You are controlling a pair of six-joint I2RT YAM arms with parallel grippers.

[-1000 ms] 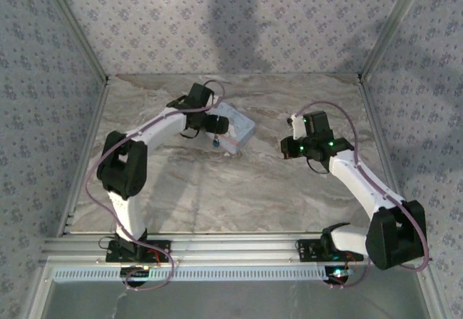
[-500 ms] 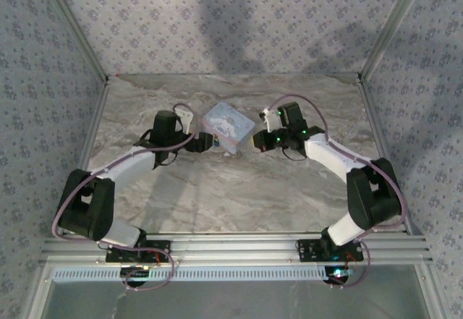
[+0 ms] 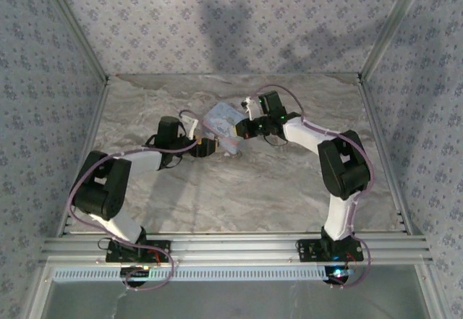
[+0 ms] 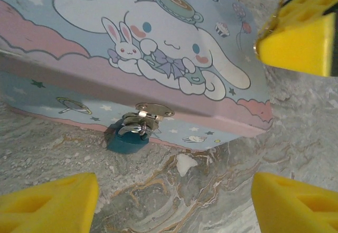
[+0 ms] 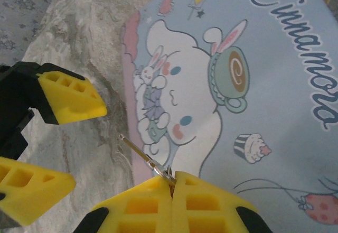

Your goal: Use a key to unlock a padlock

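The padlock (image 4: 128,139) is hanging off the tin's (image 4: 222,111) front latch (image 4: 150,110), teal body half hiding under it, sitting on the marble (image 4: 68,138). The key (image 5: 143,156) is poking up-left over the tin's edge, head buried between the right gripper's (image 5: 172,201) squeezed-together pads. Left gripper (image 4: 174,204) is gaping wide, facing the padlock.

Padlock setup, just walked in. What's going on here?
The right claw is shut on the key, holding it over the edge of the lid of the cartoon tin. The left claw is open, low over the marble table, facing the tin's front wall, where the padlock hangs from the hasp. The key is not yet in the padlock.
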